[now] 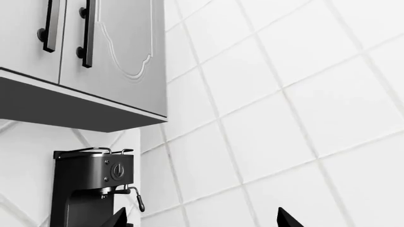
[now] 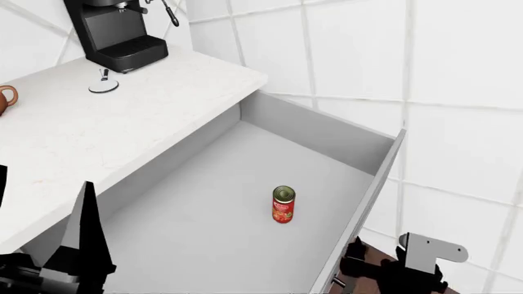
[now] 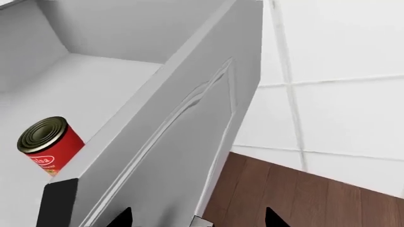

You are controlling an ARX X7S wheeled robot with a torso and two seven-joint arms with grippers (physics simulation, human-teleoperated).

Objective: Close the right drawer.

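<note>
**A:** ok so what's the big stuff here?

**B:** Biggest is the right drawer (image 2: 245, 202), pulled wide open under the white surface (image 2: 98, 135). Pale grey inside, and its front panel with the curvy raised moulding sits right at the right hand (image 3: 197, 218). In the right wrist view the two dark fingertips (image 3: 273, 218) are spread apart, straddling the bottom edge of the drawer front, moulded side towards the hand. Can't tell if they actually touch it. Brown wood floor (image 3: 303, 198) past the hand, white tiled wall (image 2: 457, 73) beyond that.

**A:** and the left one?

**B:** Left hand (image 1: 200, 221) is spread open too, just two black tips at the edge of its wrist view, nothing between them. It's well away from the drawer and angled up at grey wall cabinets (image 1: 113, 52) with black bar handles (image 1: 87, 33). Black coffee machine (image 2: 114, 30) is below those, at the far end of the surface from both hands.

**A:** anything readable?

**B:** One red can (image 3: 49, 145) standing upright on the drawer floor, on the far side of the front panel from the right hand. White lettering on the label, but too small and cut off to read. Ribbed metal lid.

**A:** small bits?

**B:** A little round white thing (image 2: 104, 86) by the coffee machine and a brown pot-shaped object (image 2: 7, 99) at the surface edge. Too small to say more.
</note>
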